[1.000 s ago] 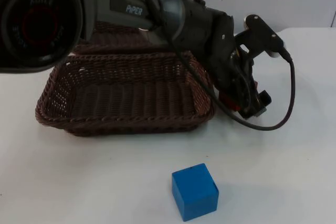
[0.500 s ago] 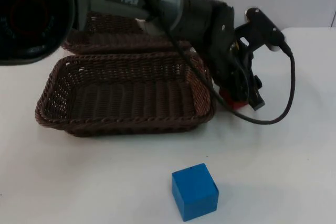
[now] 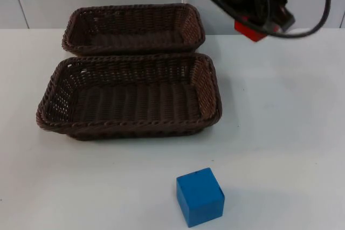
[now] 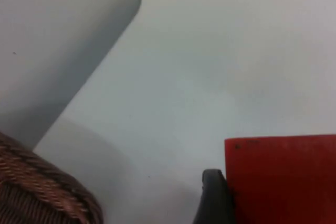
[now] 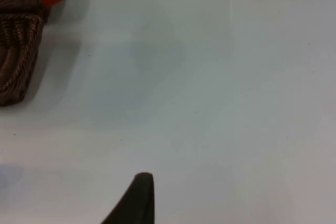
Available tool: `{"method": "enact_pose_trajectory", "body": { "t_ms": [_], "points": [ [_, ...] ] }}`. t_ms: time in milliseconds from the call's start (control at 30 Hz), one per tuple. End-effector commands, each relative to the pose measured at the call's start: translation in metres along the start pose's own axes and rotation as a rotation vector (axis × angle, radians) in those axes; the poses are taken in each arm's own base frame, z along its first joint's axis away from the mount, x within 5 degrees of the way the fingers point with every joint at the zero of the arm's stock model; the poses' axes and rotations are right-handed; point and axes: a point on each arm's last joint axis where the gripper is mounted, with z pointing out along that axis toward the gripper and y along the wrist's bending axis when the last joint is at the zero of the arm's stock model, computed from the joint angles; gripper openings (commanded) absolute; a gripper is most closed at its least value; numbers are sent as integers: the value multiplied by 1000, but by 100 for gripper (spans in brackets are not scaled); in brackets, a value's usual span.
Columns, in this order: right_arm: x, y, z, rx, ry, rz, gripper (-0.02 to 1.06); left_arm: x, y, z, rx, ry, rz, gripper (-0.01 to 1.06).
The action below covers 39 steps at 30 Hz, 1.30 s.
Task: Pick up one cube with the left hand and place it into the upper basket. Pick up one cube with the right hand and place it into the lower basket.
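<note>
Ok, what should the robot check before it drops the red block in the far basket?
1. Left gripper holds the red cube: ok.
2. Cube lifted off the table: ok.
3. Cube over the upper basket: not ok, it hangs beside its right end.
4. Upper basket free of things: ok.
5. Blue cube on the table near the lower basket: ok.
6. Right gripper ready: cannot tell.

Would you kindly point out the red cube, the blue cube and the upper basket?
red cube (image 3: 252, 29), top view, its visible lower face.
blue cube (image 3: 199, 185), top view, its top face.
upper basket (image 3: 132, 10), top view, its far rim.
</note>
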Motion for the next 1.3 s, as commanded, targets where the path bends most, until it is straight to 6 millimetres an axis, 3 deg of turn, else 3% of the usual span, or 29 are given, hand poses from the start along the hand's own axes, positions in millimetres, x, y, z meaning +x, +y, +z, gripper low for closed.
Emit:
{"method": "enact_pose_trajectory", "body": {
  "t_ms": [0, 367, 1067, 1267],
  "points": [
    [1, -1, 1, 8, 2, -4, 105, -12, 2, -19, 1, -27, -41, 0],
    [1, -1, 1, 8, 2, -4, 105, -21, 2, -43, 34, -22, -79, 0],
    [1, -1, 1, 8, 2, -4, 105, -22, 2, -45, 43, -27, -92, 0],
    [1, -1, 1, 8, 2, -4, 105, -16, 19, -46, 19, -21, -120, 0]
  ]
}}
